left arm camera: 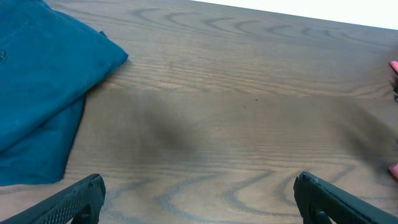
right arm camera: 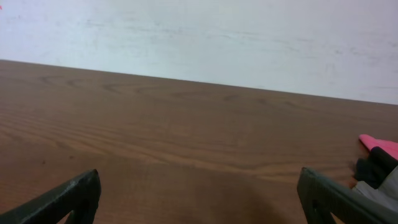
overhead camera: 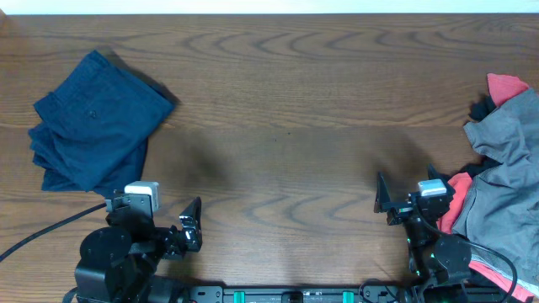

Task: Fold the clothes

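Note:
The folded dark navy shorts [overhead camera: 93,122] lie at the far left of the table; they also show at the left of the left wrist view [left arm camera: 43,81]. A loose pile of grey clothes [overhead camera: 509,151] with coral-red fabric [overhead camera: 508,86] lies at the right edge. In the right wrist view the coral tip [right arm camera: 380,145] shows at the right edge. My left gripper [overhead camera: 152,204] is open and empty near the front edge, below the shorts and apart from them [left arm camera: 199,186]. My right gripper [overhead camera: 428,183] is open and empty just left of the pile [right arm camera: 199,186].
The wooden table [overhead camera: 278,126] shows bare wood between the shorts and the pile. A black cable [overhead camera: 42,231] runs off to the left from the left gripper's wrist camera. A white wall [right arm camera: 199,43] rises behind the table's far edge.

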`<state>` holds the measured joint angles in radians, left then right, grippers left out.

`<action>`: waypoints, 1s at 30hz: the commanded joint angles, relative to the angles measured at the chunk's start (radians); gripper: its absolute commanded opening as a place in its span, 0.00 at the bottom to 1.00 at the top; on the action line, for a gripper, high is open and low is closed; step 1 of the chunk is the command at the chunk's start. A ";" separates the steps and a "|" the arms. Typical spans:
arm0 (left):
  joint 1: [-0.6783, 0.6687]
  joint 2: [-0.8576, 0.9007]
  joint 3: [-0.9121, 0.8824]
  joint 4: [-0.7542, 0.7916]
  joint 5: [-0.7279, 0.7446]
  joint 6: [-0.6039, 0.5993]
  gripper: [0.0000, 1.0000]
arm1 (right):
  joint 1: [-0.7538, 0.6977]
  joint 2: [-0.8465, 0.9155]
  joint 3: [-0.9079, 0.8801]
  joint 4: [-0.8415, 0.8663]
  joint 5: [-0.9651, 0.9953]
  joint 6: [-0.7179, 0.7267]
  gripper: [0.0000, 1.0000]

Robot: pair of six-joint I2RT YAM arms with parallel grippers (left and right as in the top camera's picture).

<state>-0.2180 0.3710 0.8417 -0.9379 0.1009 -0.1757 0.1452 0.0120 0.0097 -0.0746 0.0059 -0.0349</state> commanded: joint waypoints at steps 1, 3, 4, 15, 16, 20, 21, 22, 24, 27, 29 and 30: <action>-0.002 -0.001 -0.005 0.001 -0.008 0.017 0.98 | -0.008 -0.007 -0.004 0.000 -0.011 -0.014 0.99; -0.002 -0.001 -0.005 0.001 -0.008 0.017 0.98 | -0.008 -0.007 -0.004 0.000 -0.011 -0.014 0.99; -0.001 -0.001 -0.005 0.001 -0.008 0.017 0.98 | -0.008 -0.007 -0.004 0.000 -0.011 -0.014 0.99; 0.004 -0.018 -0.006 -0.041 -0.043 0.047 0.98 | -0.008 -0.007 -0.004 0.000 -0.010 -0.014 0.99; 0.009 -0.028 -0.009 -0.050 -0.065 0.048 0.98 | -0.008 -0.007 -0.004 0.000 -0.011 -0.014 0.99; 0.056 -0.126 -0.083 -0.050 -0.096 0.048 0.98 | -0.008 -0.007 -0.004 0.000 -0.011 -0.014 0.99; 0.069 -0.150 -0.107 -0.046 -0.096 0.048 0.98 | -0.008 -0.007 -0.004 0.000 -0.010 -0.014 0.99; 0.088 -0.181 -0.142 -0.040 -0.095 0.048 0.98 | -0.008 -0.007 -0.004 0.000 -0.010 -0.014 0.99; 0.123 -0.237 -0.216 -0.008 -0.094 0.047 0.98 | -0.008 -0.007 -0.004 0.000 -0.010 -0.014 0.99; 0.171 -0.311 -0.332 0.091 -0.095 0.047 0.98 | -0.008 -0.007 -0.004 0.000 -0.010 -0.014 0.99; 0.195 -0.347 -0.401 0.171 -0.095 0.048 0.98 | -0.008 -0.007 -0.004 0.000 -0.010 -0.014 0.99; 0.201 -0.361 -0.432 0.212 -0.095 0.047 0.98 | -0.008 -0.007 -0.004 0.000 -0.011 -0.014 0.99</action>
<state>-0.0402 0.0505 0.4717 -0.7788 0.0185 -0.1482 0.1452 0.0120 0.0097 -0.0742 -0.0013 -0.0376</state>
